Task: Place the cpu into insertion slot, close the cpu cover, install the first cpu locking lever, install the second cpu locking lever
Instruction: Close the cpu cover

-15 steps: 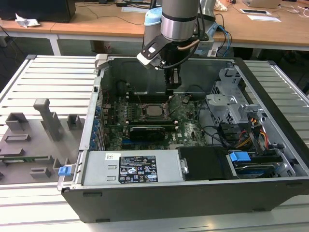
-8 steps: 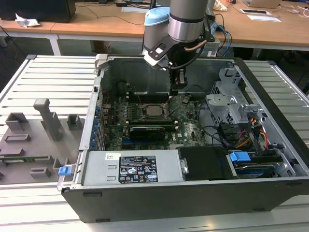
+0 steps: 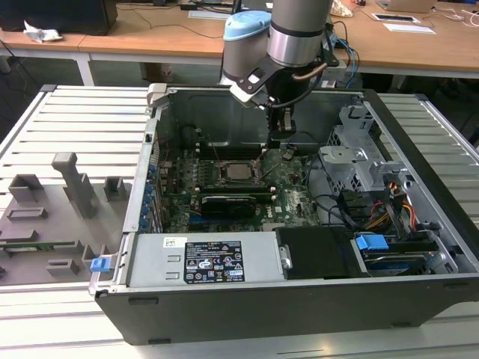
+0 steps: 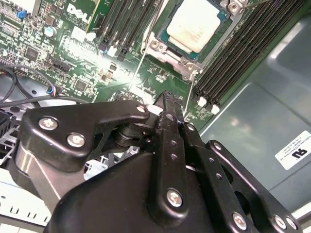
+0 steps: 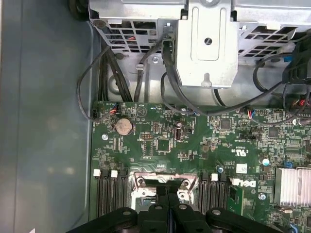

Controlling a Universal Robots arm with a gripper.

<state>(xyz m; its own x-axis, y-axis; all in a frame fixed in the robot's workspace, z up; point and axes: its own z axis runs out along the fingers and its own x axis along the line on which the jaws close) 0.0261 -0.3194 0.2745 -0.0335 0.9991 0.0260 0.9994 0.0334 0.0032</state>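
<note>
Levers look like the step in hand: the cpu (image 4: 197, 24) sits in the insertion slot (image 3: 238, 173) with the cpu cover (image 4: 163, 44) seemingly down. My hand (image 4: 167, 99), fingers together, hovers beside the socket. Catching the thin lever (image 4: 139, 65) calls for fine aim, I judge. The second wrist view shows the chip's face, the exterior view the whole case (image 3: 419, 224).

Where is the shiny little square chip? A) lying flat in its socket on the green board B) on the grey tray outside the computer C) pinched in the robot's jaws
A: in the second wrist view the cpu lies flat on the green motherboard, apart from the gripper.
</note>
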